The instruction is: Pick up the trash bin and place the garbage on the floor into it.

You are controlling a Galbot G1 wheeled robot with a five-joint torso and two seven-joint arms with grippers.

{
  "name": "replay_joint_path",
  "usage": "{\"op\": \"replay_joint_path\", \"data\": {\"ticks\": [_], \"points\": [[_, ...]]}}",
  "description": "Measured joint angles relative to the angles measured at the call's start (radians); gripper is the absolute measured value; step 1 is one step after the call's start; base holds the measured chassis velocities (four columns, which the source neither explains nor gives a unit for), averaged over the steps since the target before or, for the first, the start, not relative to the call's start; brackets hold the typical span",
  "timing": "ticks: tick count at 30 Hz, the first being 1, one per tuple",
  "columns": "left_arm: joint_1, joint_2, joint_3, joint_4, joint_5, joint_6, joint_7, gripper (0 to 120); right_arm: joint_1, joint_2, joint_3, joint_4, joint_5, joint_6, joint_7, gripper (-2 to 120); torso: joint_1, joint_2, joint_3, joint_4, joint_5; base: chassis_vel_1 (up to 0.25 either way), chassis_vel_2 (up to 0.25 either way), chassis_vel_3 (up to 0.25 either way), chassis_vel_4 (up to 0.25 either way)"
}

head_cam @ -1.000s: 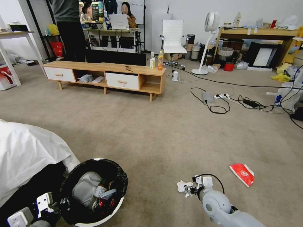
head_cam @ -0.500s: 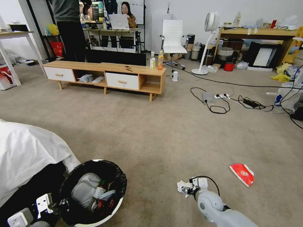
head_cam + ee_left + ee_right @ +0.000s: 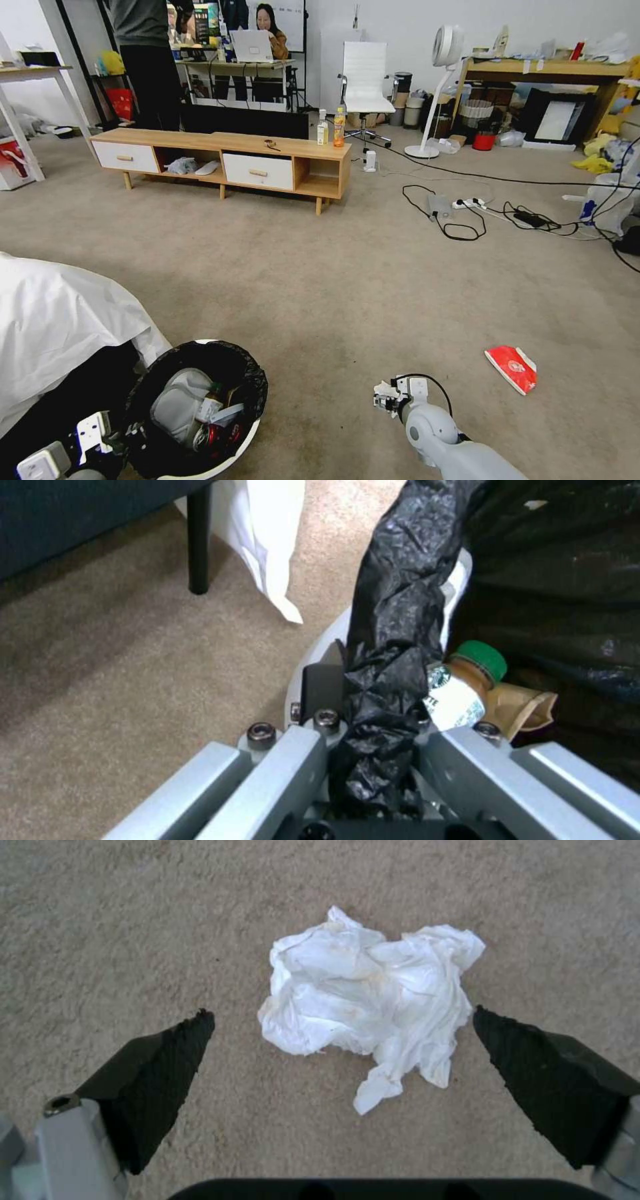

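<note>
Bare carpet (image 3: 133,915) rings the tissue (image 3: 367,1000) between spread right pincer (image 3: 343,1020) tips

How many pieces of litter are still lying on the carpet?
2. A crumpled white tissue lies between the open right pincer's fingers; a flat red packet lies farther to the robot's right. More may be hidden behind the white cloth.

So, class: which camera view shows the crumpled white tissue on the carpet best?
The right wrist view: the tissue lies whole and close on the carpet between the open right pincer tips. In the head view it is a small white scrap partly behind that pincer. The left wrist view faces the trash bin.
</note>
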Motion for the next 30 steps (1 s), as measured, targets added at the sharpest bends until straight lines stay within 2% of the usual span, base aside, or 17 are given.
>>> {"op": "replay_joint_path", "data": {"ticks": [30], "points": [[0.0, 0.001, -0.001, 0.009, -0.003, 0.0, 0.002, 1, 0.076, 0.12, 0.016, -0.26, -0.131, 0.087, -0.121, 99, 0.0, 0.0, 0.0, 0.0, 0.0, 0.0, 0.0, 0.0, 0.0]]}}
